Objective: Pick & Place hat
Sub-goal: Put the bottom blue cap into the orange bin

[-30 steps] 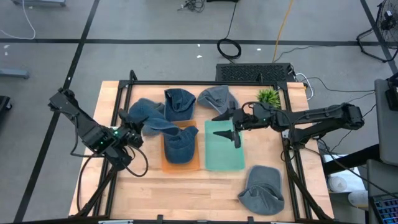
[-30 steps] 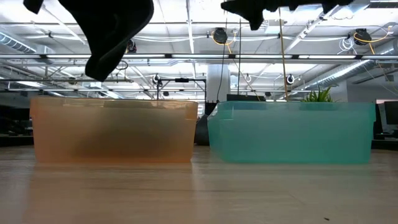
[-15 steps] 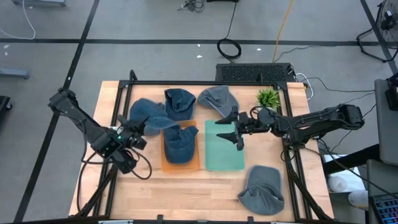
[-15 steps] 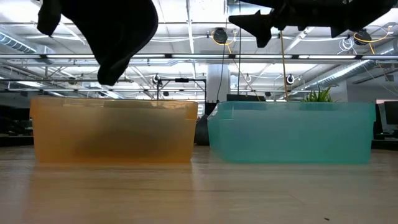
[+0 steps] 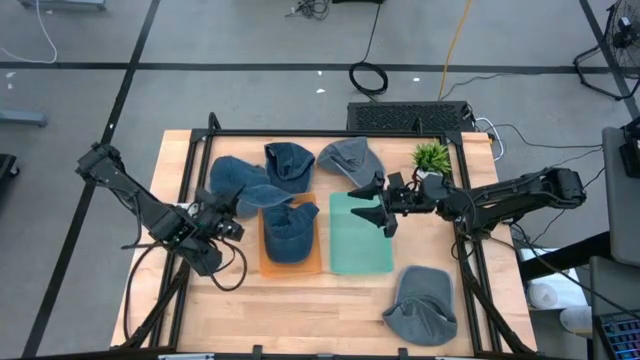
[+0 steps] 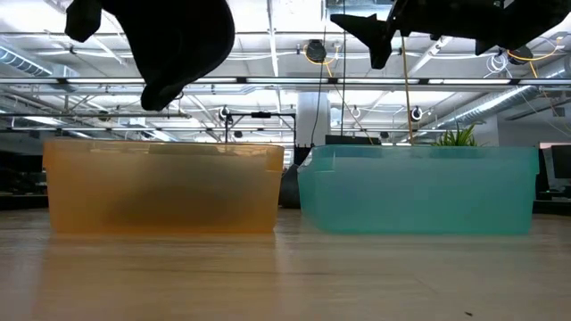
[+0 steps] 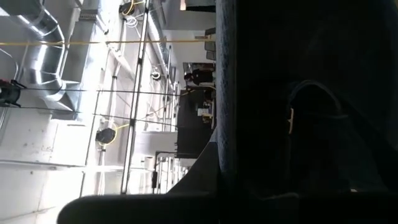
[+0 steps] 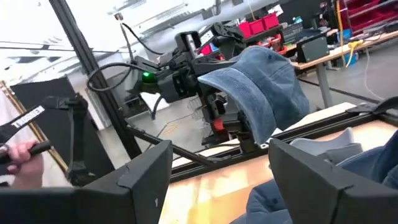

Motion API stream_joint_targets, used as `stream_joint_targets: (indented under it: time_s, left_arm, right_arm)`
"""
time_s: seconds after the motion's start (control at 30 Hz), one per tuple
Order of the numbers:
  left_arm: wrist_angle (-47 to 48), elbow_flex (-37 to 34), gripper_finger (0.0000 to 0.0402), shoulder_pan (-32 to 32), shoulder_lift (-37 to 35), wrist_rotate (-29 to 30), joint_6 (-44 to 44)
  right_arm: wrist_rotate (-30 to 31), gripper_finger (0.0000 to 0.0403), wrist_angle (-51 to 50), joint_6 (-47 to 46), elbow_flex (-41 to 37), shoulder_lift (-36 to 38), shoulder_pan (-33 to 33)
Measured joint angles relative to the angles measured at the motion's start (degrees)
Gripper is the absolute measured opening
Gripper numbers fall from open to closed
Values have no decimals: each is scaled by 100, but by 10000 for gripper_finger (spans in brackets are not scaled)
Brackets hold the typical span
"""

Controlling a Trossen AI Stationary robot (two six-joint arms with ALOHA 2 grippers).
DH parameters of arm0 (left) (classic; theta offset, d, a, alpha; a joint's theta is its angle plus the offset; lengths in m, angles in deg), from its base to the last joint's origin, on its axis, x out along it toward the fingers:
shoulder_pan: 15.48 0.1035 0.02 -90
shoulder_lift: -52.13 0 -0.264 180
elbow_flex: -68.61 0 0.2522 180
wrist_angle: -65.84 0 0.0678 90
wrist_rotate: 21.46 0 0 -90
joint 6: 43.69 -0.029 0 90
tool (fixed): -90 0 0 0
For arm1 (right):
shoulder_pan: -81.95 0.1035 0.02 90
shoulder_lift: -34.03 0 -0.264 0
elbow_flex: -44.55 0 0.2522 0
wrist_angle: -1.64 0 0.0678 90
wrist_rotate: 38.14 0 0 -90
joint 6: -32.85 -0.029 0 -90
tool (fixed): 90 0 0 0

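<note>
The left gripper (image 5: pixel 226 212) is pinched tight on a blue denim hat (image 5: pixel 258 196), which hangs in the air just left of the orange bin (image 5: pixel 291 265). In the low view the hat droops as a dark mass above that bin's left end, well clear of the rim. The orange bin already holds another denim hat (image 5: pixel 289 229). The right gripper (image 5: pixel 383 207) hovers with its fingers spread and empty over the far edge of the teal bin (image 5: pixel 360 250), which looks empty.

The main risk is a poor drop. The carried hat sits more over the bin's far-left corner than its centre, so a release here could leave it draped over the rim or sliding onto the wooden table (image 5: pixel 300 315). The cloth is limp and trails from the grip, so its brim could catch on the bin wall or on the hat already inside as it comes down.

A second risk is snagging: three more hats lie bunched on the far side of the table, a blue one (image 5: pixel 228 176), a darker blue one (image 5: pixel 289 163) and a grey one (image 5: pixel 350 157), and the trailing cloth passes close over them. The two arms are well apart, but a wide swing could bring them into contact. One more grey hat (image 5: pixel 422 305) lies near the front right, well apart.
</note>
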Motion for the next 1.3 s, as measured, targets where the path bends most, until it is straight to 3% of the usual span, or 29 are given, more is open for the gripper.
stream_joint_targets:
  time_s: [0.2, 0.57, 0.67, 0.83, 1.3]
  left_arm:
    - [-1235, 3, 10, 97, 0, -5, -1075]
    - [-2078, 22, 10, 449, 0, -381, -1384]
    - [-2514, 22, 10, 578, 0, -765, -1546]
    - [-3349, 22, 10, 808, 72, -1879, -2289]
    - [-6171, 22, 10, 1571, 974, -2570, -4276]
  right_arm:
    - [-2, 254, -4, 976, 0, -2, 2]
    - [607, 254, 129, 2443, 0, 0, 171]
    - [600, 254, 138, 2547, 0, -2, 192]
    - [603, 254, 150, 2534, 0, -2, 192]
    - [1056, 254, 183, 2876, 0, -2, 395]
